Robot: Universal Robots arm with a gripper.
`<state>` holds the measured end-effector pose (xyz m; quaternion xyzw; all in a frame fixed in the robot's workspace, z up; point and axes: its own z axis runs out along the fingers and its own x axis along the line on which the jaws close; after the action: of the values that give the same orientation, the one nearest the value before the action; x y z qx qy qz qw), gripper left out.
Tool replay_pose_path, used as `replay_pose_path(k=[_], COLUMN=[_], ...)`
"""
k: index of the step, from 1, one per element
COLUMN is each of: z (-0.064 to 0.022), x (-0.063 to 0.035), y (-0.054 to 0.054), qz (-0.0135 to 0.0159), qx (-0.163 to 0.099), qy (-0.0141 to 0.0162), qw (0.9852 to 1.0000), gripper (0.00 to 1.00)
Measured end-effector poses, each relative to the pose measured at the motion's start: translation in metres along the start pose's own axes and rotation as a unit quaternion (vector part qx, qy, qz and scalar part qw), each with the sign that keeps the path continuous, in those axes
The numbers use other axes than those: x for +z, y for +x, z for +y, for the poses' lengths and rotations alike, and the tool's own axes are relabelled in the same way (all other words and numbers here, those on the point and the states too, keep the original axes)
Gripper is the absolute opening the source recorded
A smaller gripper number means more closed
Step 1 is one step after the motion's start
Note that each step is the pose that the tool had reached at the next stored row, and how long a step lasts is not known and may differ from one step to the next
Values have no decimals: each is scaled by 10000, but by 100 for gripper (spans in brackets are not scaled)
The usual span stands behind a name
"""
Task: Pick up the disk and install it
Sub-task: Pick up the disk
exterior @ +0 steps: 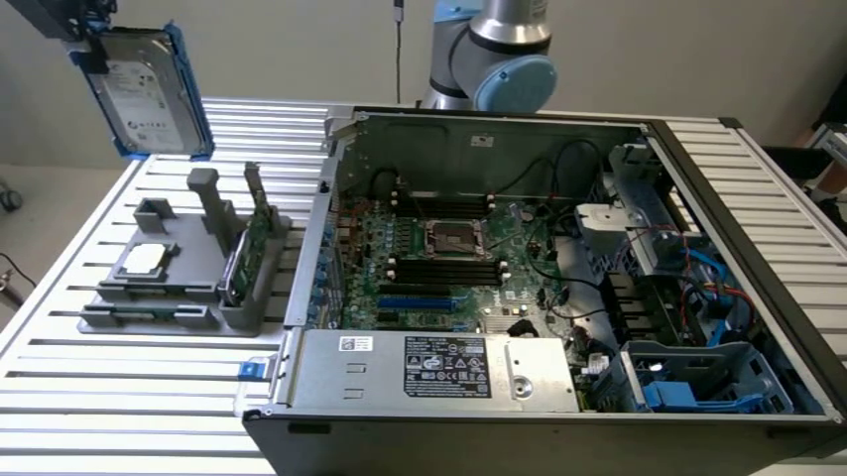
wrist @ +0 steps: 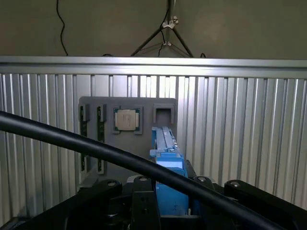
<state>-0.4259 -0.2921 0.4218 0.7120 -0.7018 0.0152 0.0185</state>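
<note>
The jaws are clamping partway closed on the disk (exterior: 146, 94), holding it high over the far corner of the bench (exterior: 119, 416) at the exterior view's left, its long axis hanging nearly upright, while the open computer case (exterior: 490, 129) is sitting well apart toward that view's right.

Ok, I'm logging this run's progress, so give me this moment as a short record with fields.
gripper: shut on the disk, raised at the exterior view's left
disk: in the air, apart from the grey holder
grey holder: holds the chip and the green card
computer case: open, disk not yet inside
</note>
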Motion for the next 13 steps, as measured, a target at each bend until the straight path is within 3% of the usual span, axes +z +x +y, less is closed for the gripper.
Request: replay_pose_path(k=[8,13], z=[-360,-586], x=[-348,-478], y=[92,163], qz=[0,-2], qx=[0,0], qy=[-7,-11], qw=[10000,10000], gripper=[33,33])
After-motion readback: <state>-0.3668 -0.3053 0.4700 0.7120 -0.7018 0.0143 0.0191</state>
